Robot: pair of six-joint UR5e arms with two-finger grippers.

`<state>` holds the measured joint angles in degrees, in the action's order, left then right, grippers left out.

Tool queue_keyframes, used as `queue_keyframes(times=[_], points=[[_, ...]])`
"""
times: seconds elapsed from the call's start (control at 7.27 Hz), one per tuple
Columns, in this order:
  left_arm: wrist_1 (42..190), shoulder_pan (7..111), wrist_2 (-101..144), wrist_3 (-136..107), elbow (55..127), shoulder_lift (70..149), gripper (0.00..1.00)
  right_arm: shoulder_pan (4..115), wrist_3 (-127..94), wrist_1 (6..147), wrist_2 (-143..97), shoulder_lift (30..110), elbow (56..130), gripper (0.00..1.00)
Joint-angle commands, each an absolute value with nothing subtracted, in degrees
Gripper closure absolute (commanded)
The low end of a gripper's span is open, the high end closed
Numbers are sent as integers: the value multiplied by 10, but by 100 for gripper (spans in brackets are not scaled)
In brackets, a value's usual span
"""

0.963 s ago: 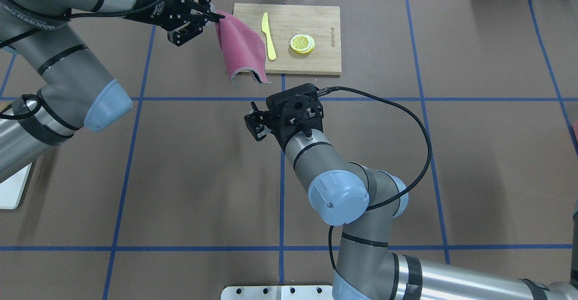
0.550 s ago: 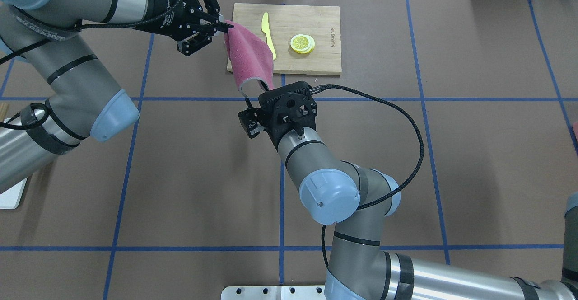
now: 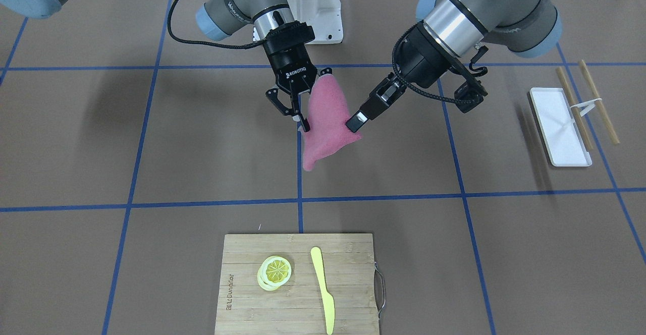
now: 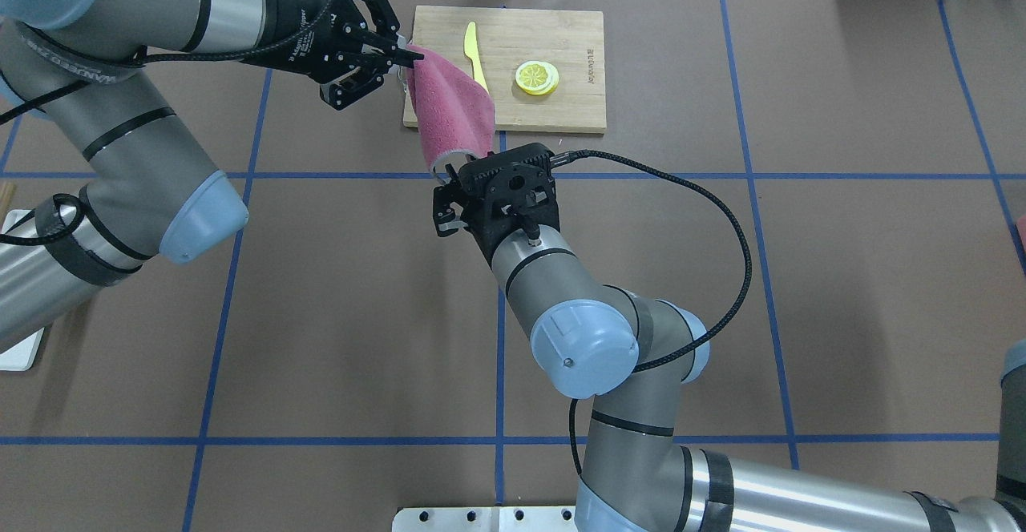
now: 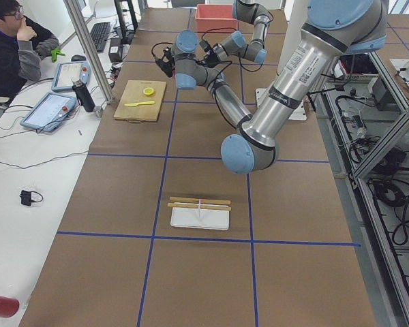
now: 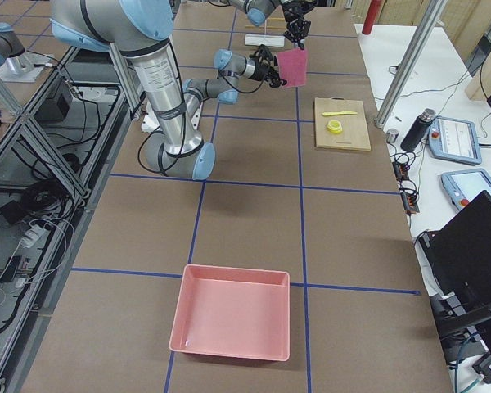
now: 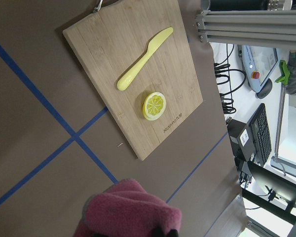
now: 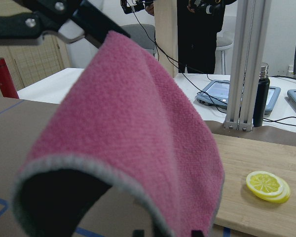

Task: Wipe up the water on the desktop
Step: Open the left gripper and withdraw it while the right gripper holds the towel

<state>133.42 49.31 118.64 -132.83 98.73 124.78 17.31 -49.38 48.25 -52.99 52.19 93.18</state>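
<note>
L gripper is pinched tight on one corner of the pink cloth, holding it in the air just above centre in the front view. The cloth droops in a fold over the desktop. R gripper sits at the cloth's other side w/ fingers spread. In the R wrist cam the hanging edge comes down between the two tips. I can't tell if either tip touches the fabric.

The desktop fills the frame, brown w/ a blue tape grid.

Containers:
- Bamboo cutting board at bottom centre carries stacked lemon slices and a yellow knife, lying apart.
- White tray at mid right has two wooden sticks just beside it, joined by a white band.
- Pink bin is at lower centre of the R side cam, well apart from both arms.
</note>
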Motion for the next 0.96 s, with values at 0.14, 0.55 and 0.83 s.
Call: queue_keyframes(times=[0.14, 0.55, 0.83], points=[[1334, 494, 1187, -1327, 988, 1245, 100, 171, -505, 479, -530, 524, 936, 100], [1334, 495, 1189, -1321, 989, 1243, 100, 171, -505, 452, -530, 529, 936, 100], [1335, 497, 1194, -1284, 993, 1228, 55, 171, -505, 451, -532, 531, 937, 100]])
